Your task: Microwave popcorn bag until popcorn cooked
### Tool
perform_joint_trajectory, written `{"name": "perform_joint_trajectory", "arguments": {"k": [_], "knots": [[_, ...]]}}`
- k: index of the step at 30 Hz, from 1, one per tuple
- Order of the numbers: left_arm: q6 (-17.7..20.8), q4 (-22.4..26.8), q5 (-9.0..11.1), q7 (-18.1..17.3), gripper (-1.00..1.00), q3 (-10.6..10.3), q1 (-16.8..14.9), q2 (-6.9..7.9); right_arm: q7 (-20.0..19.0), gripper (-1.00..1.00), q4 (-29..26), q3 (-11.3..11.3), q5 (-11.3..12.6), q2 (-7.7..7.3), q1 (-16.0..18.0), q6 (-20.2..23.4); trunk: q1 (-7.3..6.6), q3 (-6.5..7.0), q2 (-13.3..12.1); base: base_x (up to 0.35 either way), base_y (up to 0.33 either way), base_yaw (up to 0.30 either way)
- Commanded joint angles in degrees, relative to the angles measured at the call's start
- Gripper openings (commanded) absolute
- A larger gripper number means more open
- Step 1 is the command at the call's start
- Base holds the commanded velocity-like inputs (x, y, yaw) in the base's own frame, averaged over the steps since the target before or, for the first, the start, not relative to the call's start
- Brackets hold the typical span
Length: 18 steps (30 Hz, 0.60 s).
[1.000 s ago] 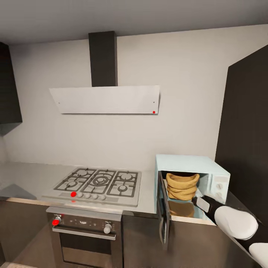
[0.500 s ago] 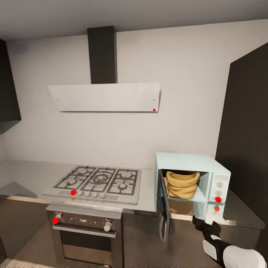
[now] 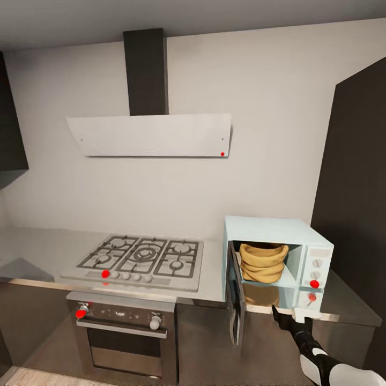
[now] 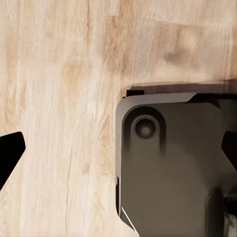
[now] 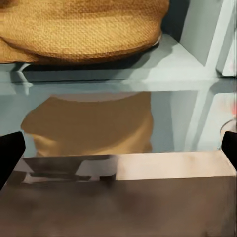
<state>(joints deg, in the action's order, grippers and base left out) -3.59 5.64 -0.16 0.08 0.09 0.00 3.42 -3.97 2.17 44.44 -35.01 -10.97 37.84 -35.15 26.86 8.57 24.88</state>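
Note:
The pale blue microwave (image 3: 268,228) stands on the grey countertop (image 3: 213,281) with its dark-framed door (image 3: 236,305) swung open toward me. The tan popcorn bag (image 3: 262,261) sits upright inside the cavity; its lower part also shows in the right wrist view (image 5: 84,24), mirrored on the glossy counter below. Any popcorn is hidden inside the bag. My right gripper (image 3: 287,319) hangs open just below and in front of the microwave, empty, fingertips (image 5: 10,153) wide apart. My left gripper (image 4: 118,153) is open over the wooden floor beside my dark base (image 4: 173,163).
A steel gas hob (image 3: 142,260) lies left of the microwave, above a dark oven (image 3: 126,338) with red-marked knobs. A slanted white hood (image 3: 153,134) hangs over the hob. A tall black cabinet (image 3: 354,214) stands close on the microwave's right.
My right arm has drawn back and down out of the microwave, leaving the bag inside. The control panel with its red dot is now uncovered. The camera has shifted slightly.

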Motion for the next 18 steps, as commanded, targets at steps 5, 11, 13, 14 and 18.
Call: {"name": "perform_joint_trajectory", "arguments": {"k": [5,11,13,14,18], "knots": [[-0.18,-0.02,-0.02,0.01,1.0,-0.02,0.06,-0.01,-0.57,1.0,-0.11,0.27,0.16,-0.43,0.04,-2.68,0.02,-0.49,0.04,0.0,0.0,0.0],[-0.18,-0.02,-0.02,0.01,1.0,-0.08,-0.04,-0.32,-0.6,1.0,-0.07,0.22,0.2,-0.62,0.04,-4.24,0.02,-1.04,0.04,0.0,0.0,0.0],[-0.18,-0.02,-0.03,-0.02,1.0,-0.09,-0.02,-0.33,-0.6,1.0,-0.06,0.22,0.2,-0.63,0.04,-4.29,0.02,-1.23,0.04,0.0,0.0,0.0],[-0.18,-0.02,-0.04,-0.02,1.0,-0.09,0.01,-0.34,-0.6,1.0,-0.06,0.21,0.2,-0.63,0.04,-4.3,0.02,-1.32,0.04,0.0,0.0,0.0],[-0.18,-0.02,-0.06,-0.05,1.0,-0.09,-0.04,-0.41,-0.6,1.0,-0.06,0.28,0.2,-0.63,0.04,-4.31,0.02,-1.69,0.04,0.0,0.0,0.0]]}}
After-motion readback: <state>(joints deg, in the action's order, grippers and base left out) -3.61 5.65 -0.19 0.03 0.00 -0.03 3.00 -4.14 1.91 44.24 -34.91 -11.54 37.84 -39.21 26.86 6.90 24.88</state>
